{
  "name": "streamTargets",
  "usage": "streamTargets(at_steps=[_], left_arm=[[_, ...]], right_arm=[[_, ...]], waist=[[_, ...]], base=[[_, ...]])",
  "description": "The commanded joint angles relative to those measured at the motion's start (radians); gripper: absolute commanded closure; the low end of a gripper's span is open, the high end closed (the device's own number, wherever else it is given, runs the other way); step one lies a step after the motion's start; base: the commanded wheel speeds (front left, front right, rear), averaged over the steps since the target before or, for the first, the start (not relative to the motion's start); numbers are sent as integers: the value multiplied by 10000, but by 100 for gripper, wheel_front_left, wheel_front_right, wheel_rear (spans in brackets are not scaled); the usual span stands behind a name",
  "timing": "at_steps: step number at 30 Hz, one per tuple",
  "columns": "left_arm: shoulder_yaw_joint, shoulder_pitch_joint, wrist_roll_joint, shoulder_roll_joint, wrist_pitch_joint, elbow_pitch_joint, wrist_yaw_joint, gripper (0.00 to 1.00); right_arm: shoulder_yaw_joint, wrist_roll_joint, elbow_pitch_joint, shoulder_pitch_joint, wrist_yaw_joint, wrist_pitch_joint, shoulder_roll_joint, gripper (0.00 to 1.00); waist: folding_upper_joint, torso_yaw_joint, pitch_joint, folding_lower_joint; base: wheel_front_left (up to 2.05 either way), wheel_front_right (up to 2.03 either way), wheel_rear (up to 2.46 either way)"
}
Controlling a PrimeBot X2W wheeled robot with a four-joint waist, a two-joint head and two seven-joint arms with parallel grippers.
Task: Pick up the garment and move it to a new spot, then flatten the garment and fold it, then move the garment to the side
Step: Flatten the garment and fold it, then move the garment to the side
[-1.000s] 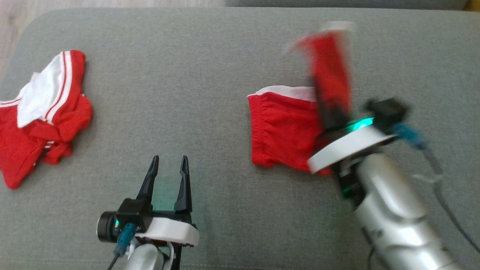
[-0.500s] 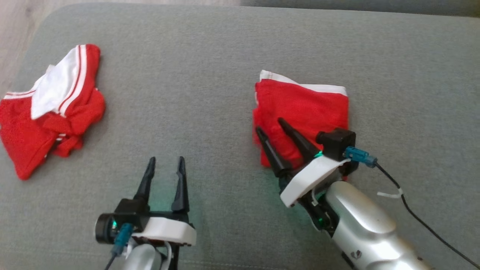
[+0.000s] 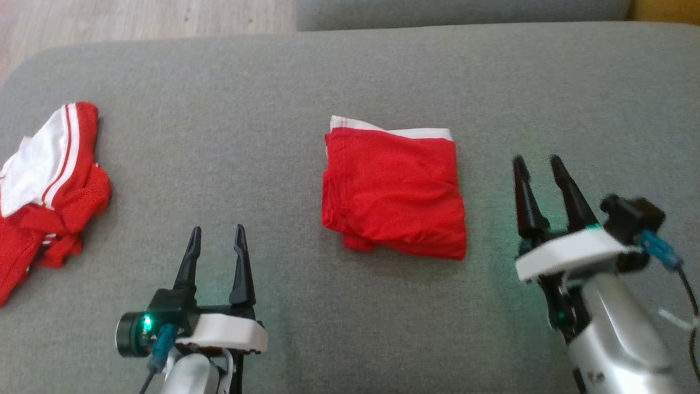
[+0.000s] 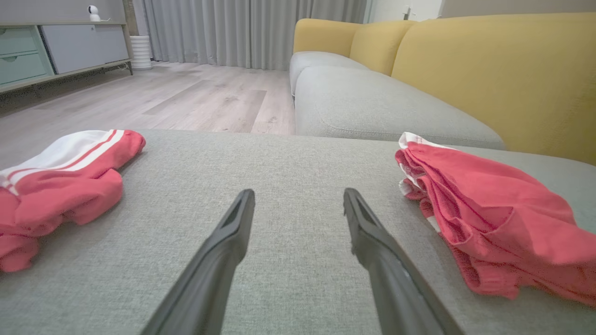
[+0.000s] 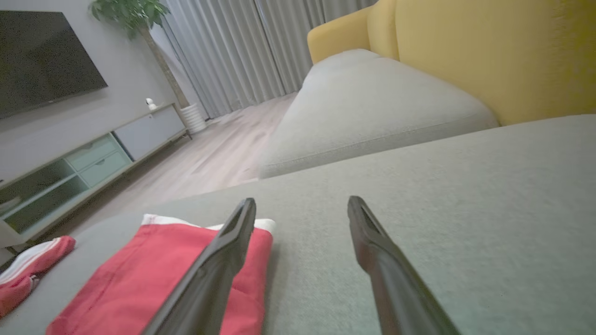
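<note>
Grey cushion point(image 3: 246, 137) serves as the work surface. Its far edge runs across the top of the head view, with a rounded corner at upper left and pale wood floor point(image 3: 136, 22) beyond it. Clothing count: two pieces, both red with white. The garment point(image 3: 394, 191) lies mid-cushion, folded to a rough square, a white band along its far edge, layered folds showing on its left side in the left wrist view. It sits well back from the far edge, with bare cushion on all four sides. The second piece, a crumpled shirt point(image 3: 49, 186), is bunched at the cushion's left side, white sleeve with thin red stripes uppermost, partly cut by the edge of the head view. A wide bare stretch of cushion lies between the two pieces. Tool count: two, each with two dark fingers. Left tool point(image 3: 217, 230) sits low and left of the garment, fingers spread, nothing between them, pointing into that bare stretch, well apart from both pieces. Right tool point(image 3: 537, 160) stands just right of the garment, fingers spread and empty, a strip of bare cushion between it and the cloth's right edge. Open cushion ahead of the right tool and to its right. Beyond the far edge, one yellow-backed sofa point(image 4: 489, 70) with grey seats, seen from both wrists.
</note>
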Motion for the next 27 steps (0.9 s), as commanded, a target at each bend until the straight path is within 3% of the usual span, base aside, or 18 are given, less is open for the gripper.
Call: streamTargets(at_steps=[1,7,12,27], left_arm=[[373,-58,237,76,-53,-218,-47,0],[516,322,573,76,-53,-29,-147,0],[521,872,601,76,-53,-114,-125,0],[426,1272,476,76,-53,-459,-152,0]], right_arm=[[-97,-401,-398,136,-7,-108,201,0],[-1201,-1815,-553,1041,-7,-109,578,0],[-1662,-2181,-459,1780,-7,-110,750,0],[-1037,-1701,-113,1945,-7,-110,785,0]], waist=[[0,-113,-131,0],[0,-229,-545,0],[0,-223,-906,0],[0,-174,-896,0]], base=[[0,0,0],[0,0,0],[0,0,0],[0,0,0]])
